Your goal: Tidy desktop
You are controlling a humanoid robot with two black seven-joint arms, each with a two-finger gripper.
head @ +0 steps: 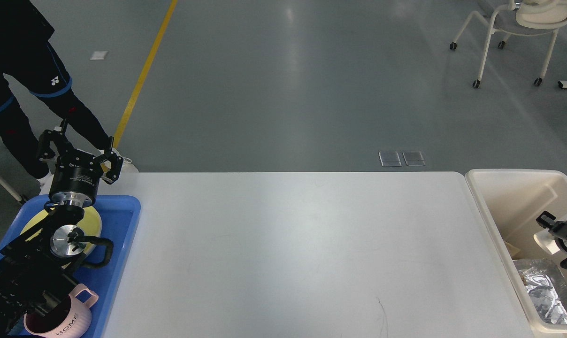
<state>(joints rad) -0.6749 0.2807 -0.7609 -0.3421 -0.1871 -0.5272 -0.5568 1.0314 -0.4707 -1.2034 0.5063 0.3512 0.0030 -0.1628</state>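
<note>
The white desktop [288,253] is bare across its whole width. My left gripper [79,150] is open and empty, raised over the far end of the blue tray [126,209] at the desktop's left edge. My right gripper [556,239] is low inside the cream bin [480,197] at the right edge, mostly cut off by the view's border. Its jaws stand on either side of a small white paper cup [543,240], which it is releasing above the bin's floor.
The blue tray holds a yellow plate [94,220] and a pink mug [74,321]. Crumpled foil [541,291] lies in the bin's near end. A person in dark clothes [30,89] stands beyond the left corner. A wheeled chair [523,28] stands far right.
</note>
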